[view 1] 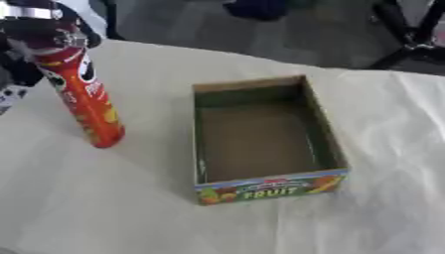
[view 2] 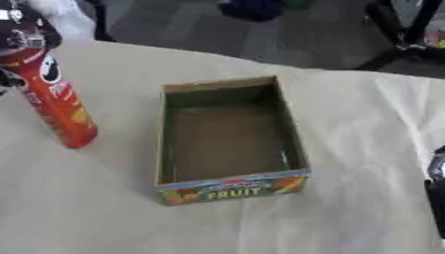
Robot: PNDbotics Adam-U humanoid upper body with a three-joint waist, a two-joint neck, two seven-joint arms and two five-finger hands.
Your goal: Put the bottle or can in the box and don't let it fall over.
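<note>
A tall orange-red snack can [view 1: 89, 101] stands tilted at the table's left, its base on or just above the cloth; I cannot tell which. My left hand [view 1: 43, 31] is curled round the can's top end, black fingers wrapping it. To the right of the can sits the open cardboard box [view 1: 326, 129], green inside, with "FRUIT" printed on its near wall; nothing lies in it. Part of my right hand [view 2: 437, 191] shows as a dark shape at the right edge of the right eye view, well away from the box.
A cream cloth [view 1: 113, 208] covers the table. Beyond the table's far edge lie grey floor, a dark blue object [view 1: 257, 7] and black stand legs [view 1: 408, 39] at the upper right.
</note>
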